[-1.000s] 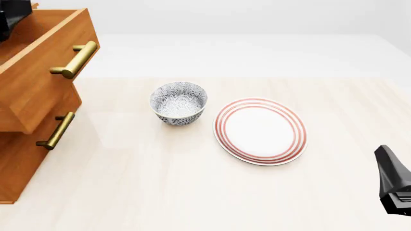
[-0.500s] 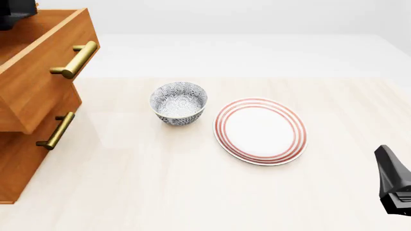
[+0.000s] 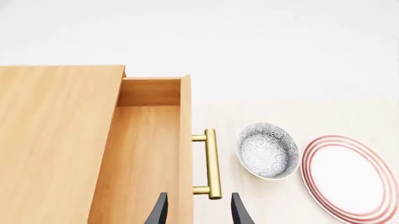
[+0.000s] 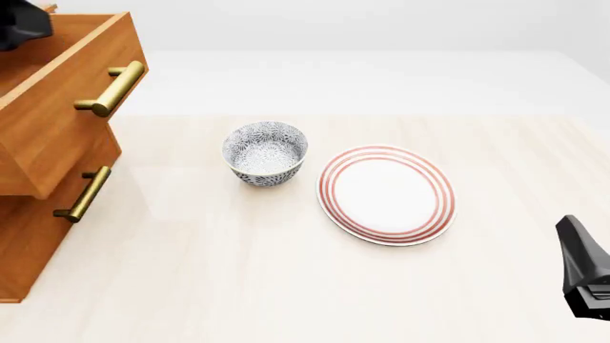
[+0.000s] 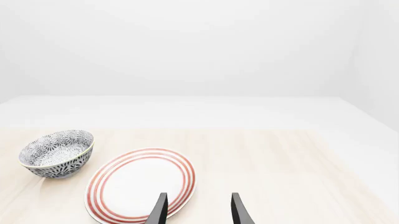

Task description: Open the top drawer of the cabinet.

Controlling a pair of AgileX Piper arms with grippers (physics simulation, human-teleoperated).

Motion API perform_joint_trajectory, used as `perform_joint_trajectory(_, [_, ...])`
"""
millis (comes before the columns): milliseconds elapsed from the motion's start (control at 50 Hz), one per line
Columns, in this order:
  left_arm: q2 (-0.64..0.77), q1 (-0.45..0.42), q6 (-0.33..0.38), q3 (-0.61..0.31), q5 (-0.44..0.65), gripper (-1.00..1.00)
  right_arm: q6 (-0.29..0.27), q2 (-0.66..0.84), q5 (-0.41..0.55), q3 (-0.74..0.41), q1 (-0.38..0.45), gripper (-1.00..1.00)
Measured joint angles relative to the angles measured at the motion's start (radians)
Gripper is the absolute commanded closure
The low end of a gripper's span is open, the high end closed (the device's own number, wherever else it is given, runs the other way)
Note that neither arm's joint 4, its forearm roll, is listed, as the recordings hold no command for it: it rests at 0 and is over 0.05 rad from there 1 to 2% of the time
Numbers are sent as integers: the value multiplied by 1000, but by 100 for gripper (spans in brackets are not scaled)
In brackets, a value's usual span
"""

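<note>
The left hand (image 3: 194, 212) hovers above the cabinet with its two dark fingers spread apart and nothing between them. Just ahead of those fingertips, and below them, is the brass bar handle (image 3: 212, 163) of the top drawer (image 3: 149, 154), a smooth round rod on two short posts. The drawer stands pulled well out of the cabinet (image 4: 43, 214), its bare wooden floor and back wall showing; the front view confirms its face juts out past the drawer beneath. By that, the opening looks done, and the step in hand seems to be the release and retreat. What remains, I judge, is only to lift the hand clear without knocking the handle or nudging the drawer back in.

Beyond the handle sits a small bowl (image 3: 267, 150), glossy with a fine blue-grey floral pattern, and farther out a flat white plate (image 3: 349, 179) ringed with red bands. Both rest on the pale, faintly grained tabletop (image 4: 286, 271).

The right hand (image 5: 194, 212) waits low over the tabletop, well away from the cabinet, fingers likewise parted and empty, the plate just ahead of it.
</note>
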Motion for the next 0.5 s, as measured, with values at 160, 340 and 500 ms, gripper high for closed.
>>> perform_joint_trajectory(160, [18, -6, -17, -17, 19, -100, 0, 2, -1, 0, 0, -100])
perform_joint_trajectory(340, [38, -8, -28, -16, 20, -100, 0, 2, -2, 0, 0, -100])
perform_joint_trajectory(500, [58, -4, -34, -6, 16, -100, 0, 2, -2, 0, 0, -100])
